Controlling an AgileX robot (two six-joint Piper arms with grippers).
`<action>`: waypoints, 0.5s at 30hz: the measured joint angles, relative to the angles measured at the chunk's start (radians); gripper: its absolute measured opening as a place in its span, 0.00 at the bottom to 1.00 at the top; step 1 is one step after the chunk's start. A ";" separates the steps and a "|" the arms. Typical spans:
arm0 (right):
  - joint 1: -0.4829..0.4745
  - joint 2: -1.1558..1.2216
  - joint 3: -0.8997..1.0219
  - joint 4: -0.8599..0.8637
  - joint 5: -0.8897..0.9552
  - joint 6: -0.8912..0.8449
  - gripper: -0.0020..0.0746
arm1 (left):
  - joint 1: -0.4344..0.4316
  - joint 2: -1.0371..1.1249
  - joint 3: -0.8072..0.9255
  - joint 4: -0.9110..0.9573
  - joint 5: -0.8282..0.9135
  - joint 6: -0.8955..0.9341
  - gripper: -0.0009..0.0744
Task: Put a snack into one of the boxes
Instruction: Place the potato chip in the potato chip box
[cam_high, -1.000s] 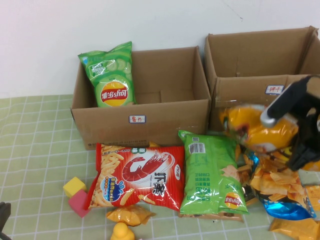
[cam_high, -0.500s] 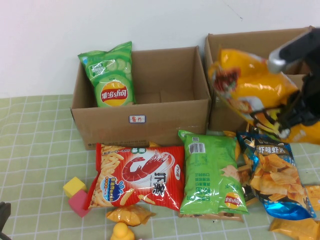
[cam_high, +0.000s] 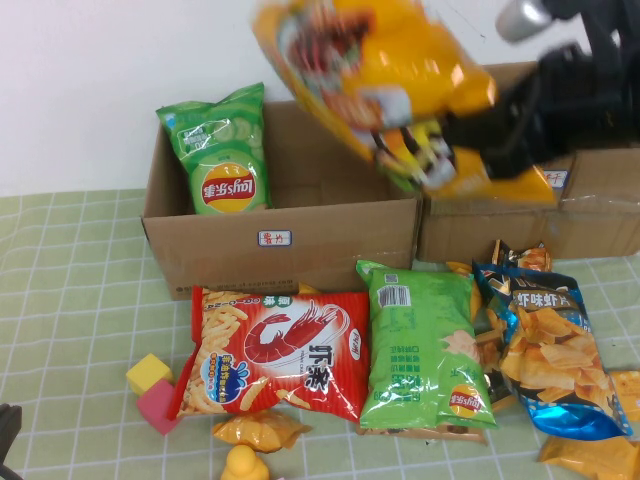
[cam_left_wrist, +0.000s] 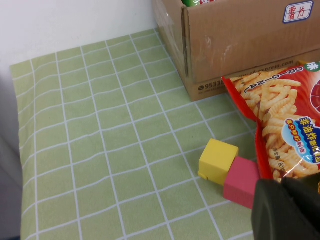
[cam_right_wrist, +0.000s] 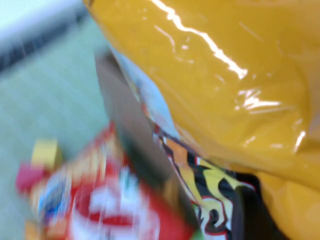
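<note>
1. right gripper (cam_high: 470, 150) clamps the snack (cam_high: 375, 75) by its lower end, high above the box (cam_high: 280, 240) and its right wall.
2. advice: carry it further left over the opening, lower it, then release; it could snag the rim.
3. snack: big puffy glossy yellow-orange bag, white panel, tilted.
4. left gripper (cam_left_wrist: 287, 210) closed, empty, parked by the yellow block (cam_left_wrist: 217, 160).

Green checked table (cam_high: 70, 290) bears boxes (cam_high: 280, 200), snack bags.

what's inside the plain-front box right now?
Plain-front box: a green chip bag upright in its left corner, otherwise bare floor; the yellow bag in the right pincer hides its right rear.
</note>
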 joint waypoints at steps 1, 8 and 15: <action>0.003 0.010 -0.008 0.067 -0.032 -0.073 0.29 | 0.000 0.000 0.000 0.000 0.000 0.000 0.01; 0.068 0.166 -0.119 0.413 -0.238 -0.519 0.29 | 0.000 0.000 0.000 0.000 0.000 0.000 0.01; 0.105 0.412 -0.284 0.576 -0.394 -0.689 0.38 | 0.000 0.000 0.000 0.000 0.000 0.000 0.01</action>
